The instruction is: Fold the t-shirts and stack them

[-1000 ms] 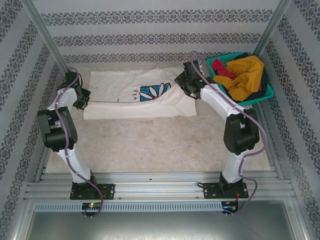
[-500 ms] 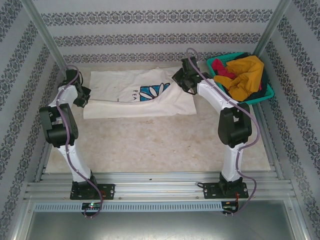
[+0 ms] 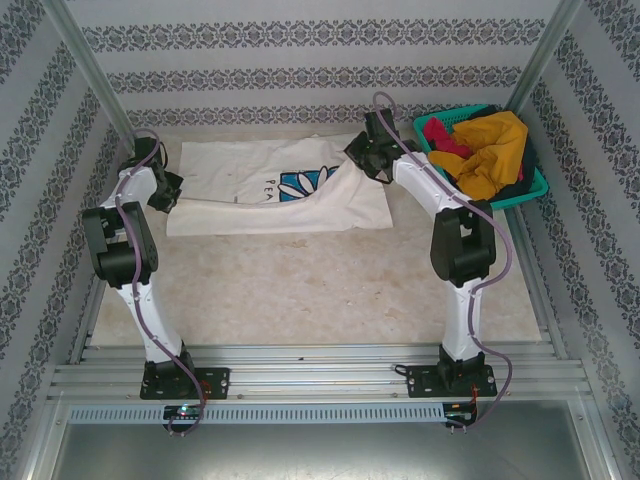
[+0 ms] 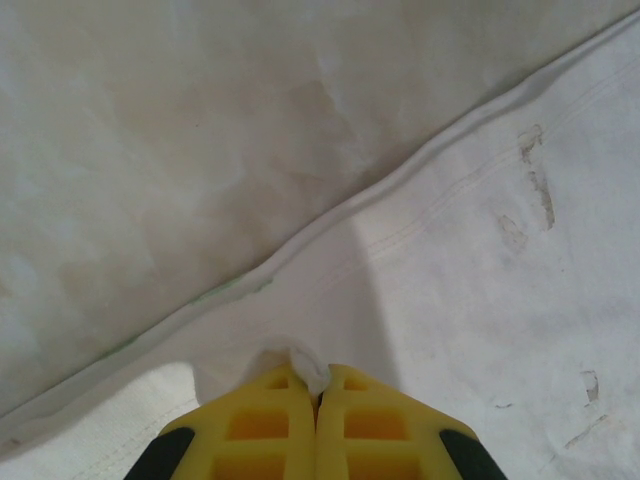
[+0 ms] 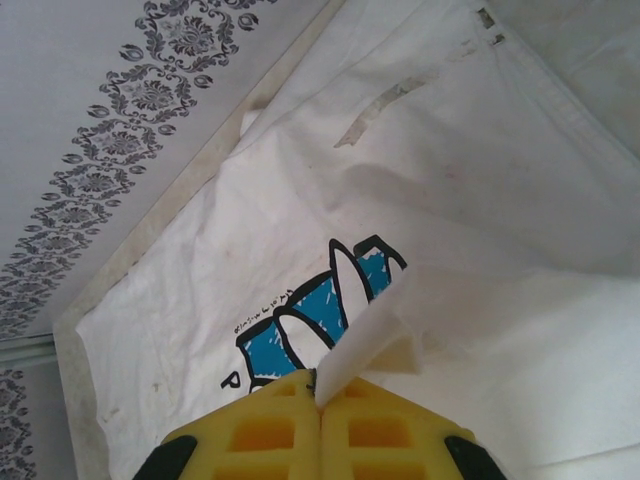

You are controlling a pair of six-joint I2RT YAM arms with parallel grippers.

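Already raised a second ago: right-hand edge of the cream-white t-shirt (image 3: 250, 185), still held up off the table (image 3: 300, 290) into a slanting crease.
Position: shirt spread at 12 o'clock.
Grips: right jaws clamped together on the lifted edge, 1 o'clock; left jaws pinched tight on the hem, 10 o'clock.
Adjacent: teal basket (image 3: 532, 188), 2 o'clock, holding mustard-yellow shirt (image 3: 495, 150) and magenta shirt (image 3: 440, 135), unfolded.
Handling note: carry the raised edge across low and level, left jaws anchoring, so edges meet squarely without dragging cloth.
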